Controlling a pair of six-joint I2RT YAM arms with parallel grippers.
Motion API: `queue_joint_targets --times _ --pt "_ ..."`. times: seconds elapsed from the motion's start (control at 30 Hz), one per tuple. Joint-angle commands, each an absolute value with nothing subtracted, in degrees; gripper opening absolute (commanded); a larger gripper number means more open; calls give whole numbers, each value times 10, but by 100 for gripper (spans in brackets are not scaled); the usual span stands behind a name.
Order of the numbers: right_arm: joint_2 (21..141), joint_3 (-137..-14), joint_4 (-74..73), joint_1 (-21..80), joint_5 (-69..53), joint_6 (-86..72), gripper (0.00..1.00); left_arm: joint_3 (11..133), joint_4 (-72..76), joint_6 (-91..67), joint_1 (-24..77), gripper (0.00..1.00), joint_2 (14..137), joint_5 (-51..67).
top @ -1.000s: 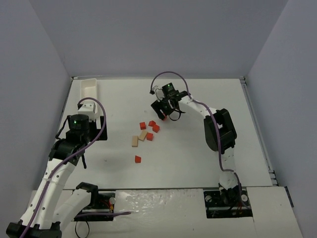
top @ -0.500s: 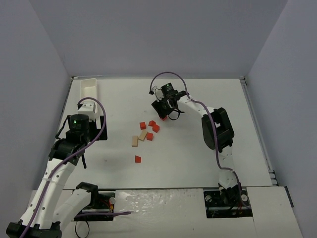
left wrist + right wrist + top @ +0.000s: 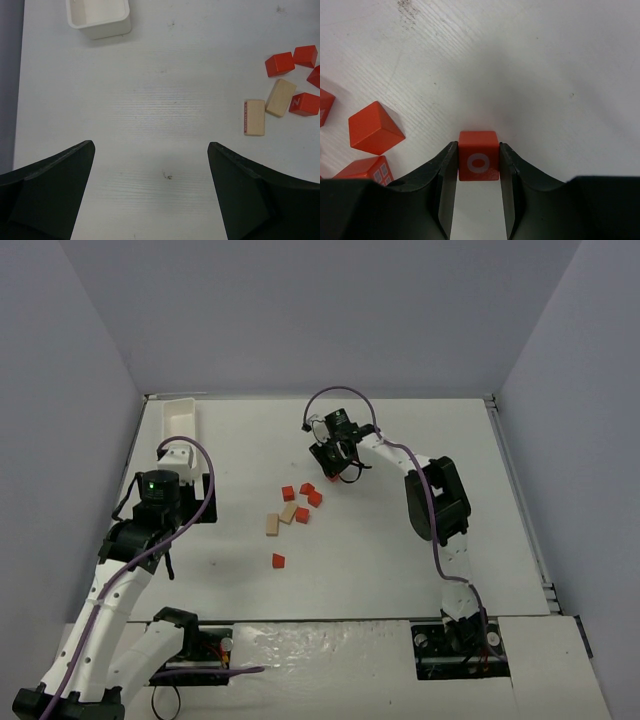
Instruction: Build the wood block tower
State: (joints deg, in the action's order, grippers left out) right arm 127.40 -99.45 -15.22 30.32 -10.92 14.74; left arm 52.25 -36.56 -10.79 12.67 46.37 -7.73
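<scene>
No wood block tower stands; the blocks lie singly on the table. My right gripper [image 3: 478, 152] is shut on a red cube with a white ring [image 3: 478, 145], its jaws pressed against both sides; the cube rests on the table. From above, this gripper [image 3: 332, 470] covers that cube. Several red cubes [image 3: 307, 490] and two tan blocks [image 3: 288, 513] lie loose just left of it, and one red cube [image 3: 279, 561] sits nearer. My left gripper [image 3: 150, 150] hangs open over bare table, well left of the tan blocks [image 3: 254, 117].
A white tray [image 3: 180, 418] stands at the far left corner and shows at the top of the left wrist view [image 3: 100, 17]. Grey walls close in the table on three sides. Other red cubes [image 3: 374, 134] lie close to the right gripper's left finger.
My right gripper's jaws have closed in onto the red cube, and the right wrist shifted slightly. The left arm has not moved.
</scene>
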Motion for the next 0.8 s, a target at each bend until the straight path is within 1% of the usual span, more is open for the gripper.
queue_joint_targets --times 0.0,0.07,0.1,0.13,0.2,0.37,0.53,0.77 --pt "1191 -977 -143 282 -51 104 0 533 -334 -100 127 95 465 -73" --pt "1149 -937 -143 261 -33 79 0 533 -333 -100 127 95 466 -71" --pt "1148 -936 -143 261 -22 66 0 533 -334 -101 127 95 466 -70" --pt "1112 -899 -143 244 -7 47 0 533 -333 -100 126 95 466 -70" --pt "1079 -862 -142 227 17 13 0 533 -334 -101 126 95 467 -67" --pt "1001 -771 -140 192 45 -39 0 533 -334 -101 127 95 469 -62" --pt "956 -696 -112 174 31 -54 0 532 -334 -98 127 95 469 -51" --pt "956 -651 -77 171 24 -54 0 531 -334 -96 127 95 475 -47"
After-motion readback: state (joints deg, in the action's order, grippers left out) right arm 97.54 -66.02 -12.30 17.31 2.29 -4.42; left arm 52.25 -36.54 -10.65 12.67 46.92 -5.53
